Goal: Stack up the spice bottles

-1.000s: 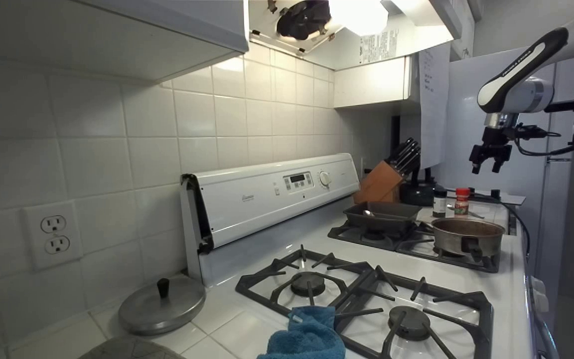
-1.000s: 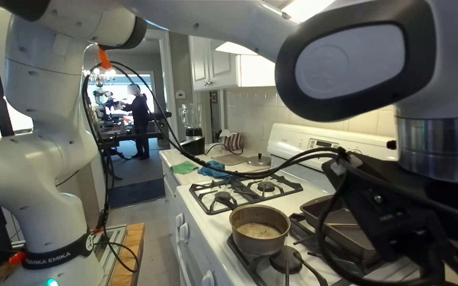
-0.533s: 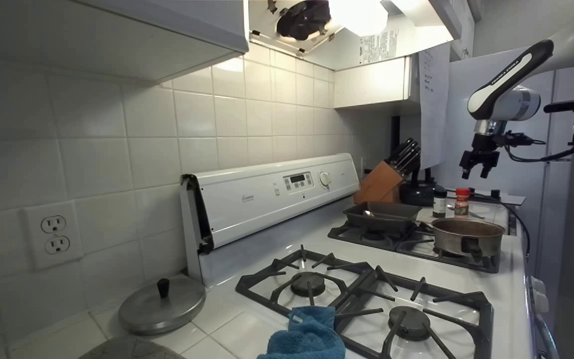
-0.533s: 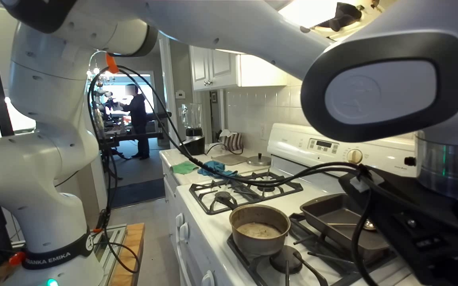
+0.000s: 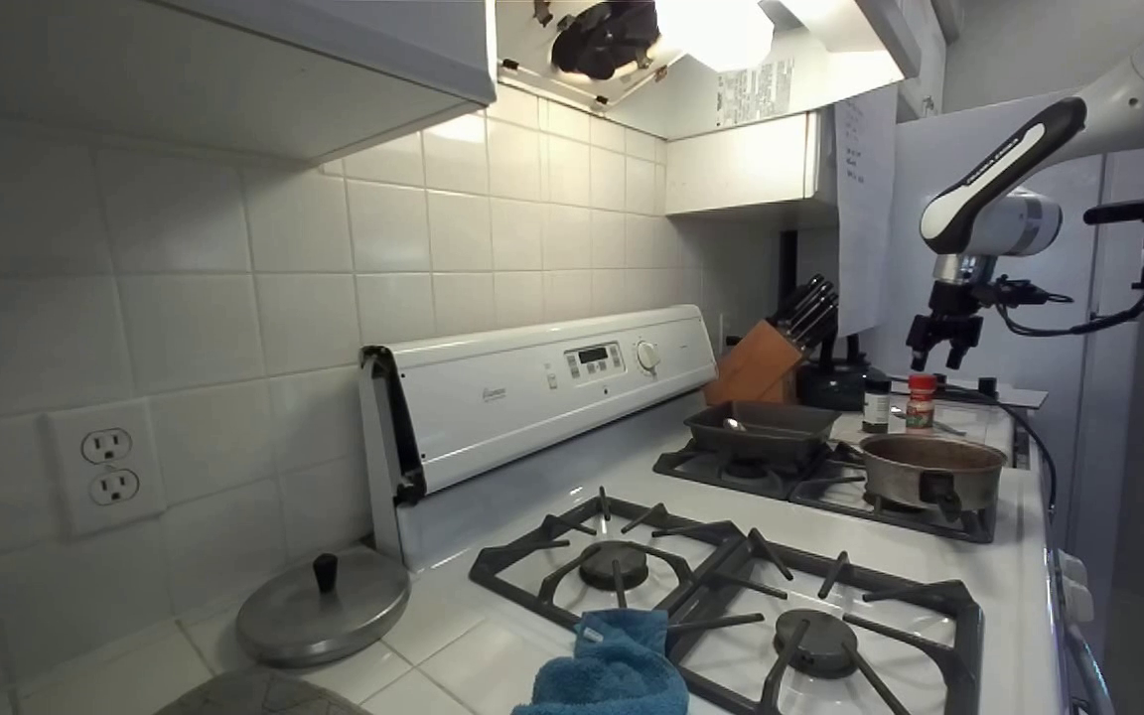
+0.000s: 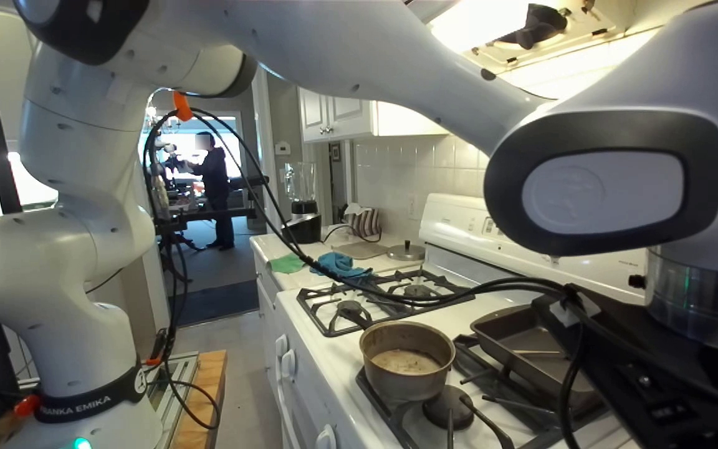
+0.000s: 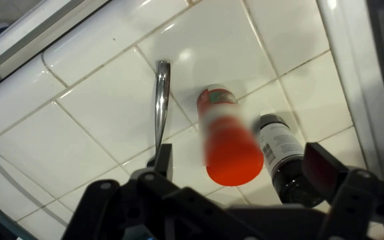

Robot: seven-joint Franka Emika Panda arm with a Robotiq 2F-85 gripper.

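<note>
Two small spice bottles stand upright, side by side, on the tiled counter past the stove. One has a red cap (image 5: 921, 402); it also shows in the wrist view (image 7: 233, 156), partly blurred. The dark spice bottle (image 5: 875, 409) has a white label and shows in the wrist view (image 7: 282, 146) right of the red-capped one. My gripper (image 5: 938, 359) is open and empty, just above the bottles. In the wrist view the red cap lies between my open fingers (image 7: 243, 163), and the right finger overlaps the dark bottle. The fingertips and bottles are hidden in an exterior view.
A saucepan (image 5: 932, 475) and a baking pan (image 5: 761, 434) sit on the burners near the bottles. A knife block (image 5: 756, 365) and a dark kettle (image 5: 830, 382) stand behind. A metal utensil handle (image 7: 163, 96) lies on the counter left of the red-capped bottle.
My gripper has moved down and to the left in an exterior view, closer to the bottles. Its fingers stay open. The bottles have not moved.
</note>
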